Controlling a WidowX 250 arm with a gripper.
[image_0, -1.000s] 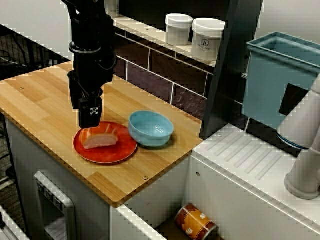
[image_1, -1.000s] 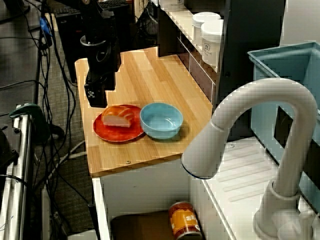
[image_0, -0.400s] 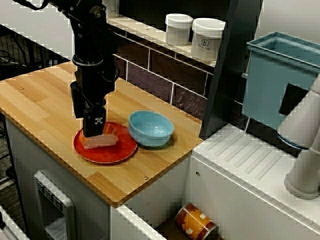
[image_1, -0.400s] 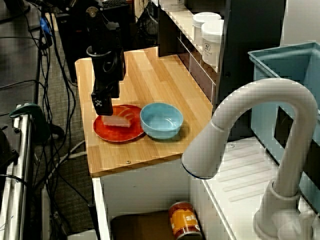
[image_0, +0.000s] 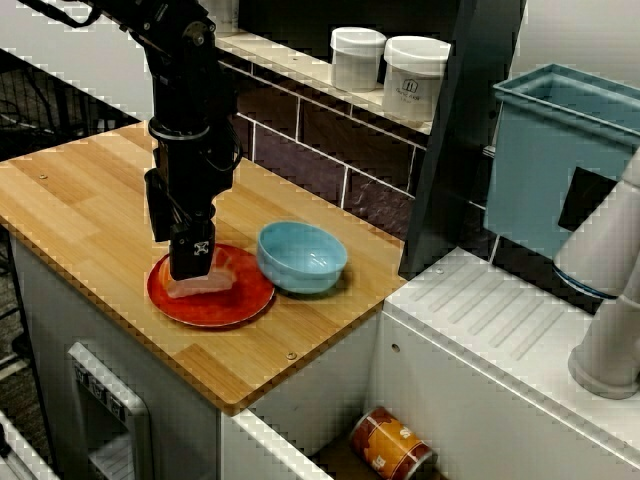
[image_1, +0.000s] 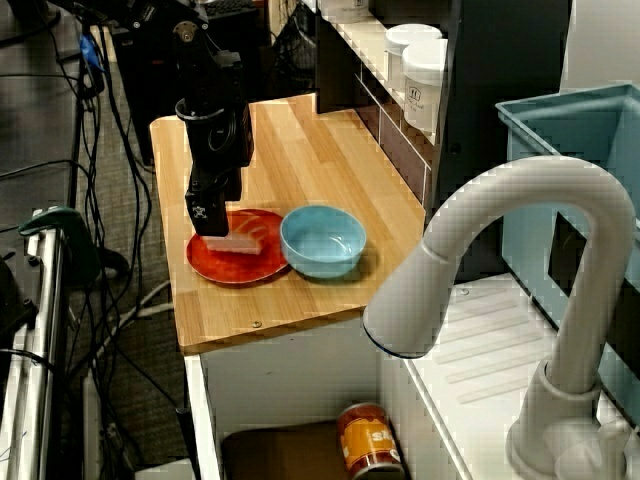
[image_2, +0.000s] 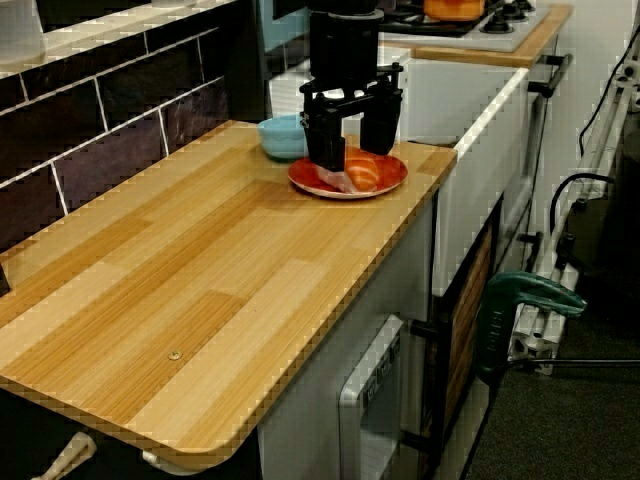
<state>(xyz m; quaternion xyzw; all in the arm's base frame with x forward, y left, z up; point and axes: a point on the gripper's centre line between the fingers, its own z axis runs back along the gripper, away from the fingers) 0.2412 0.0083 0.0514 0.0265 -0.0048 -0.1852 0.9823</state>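
The black gripper (image_2: 352, 155) hangs low over the round red plate (image_2: 392, 181) on the light wooden counter (image_2: 200, 260). In the view along the counter its two fingers are spread apart, one on each side of the pink-orange piece of food (image_2: 363, 174). This piece lies on the plate, and the light blue bowl (image_0: 302, 255) stands just beside it.

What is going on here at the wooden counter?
The robot arm's gripper is down at a red plate, its open fingers on either side of the piece of food lying there. Whether they touch it, I cannot tell. A blue bowl stands beside the plate on the wooden counter.
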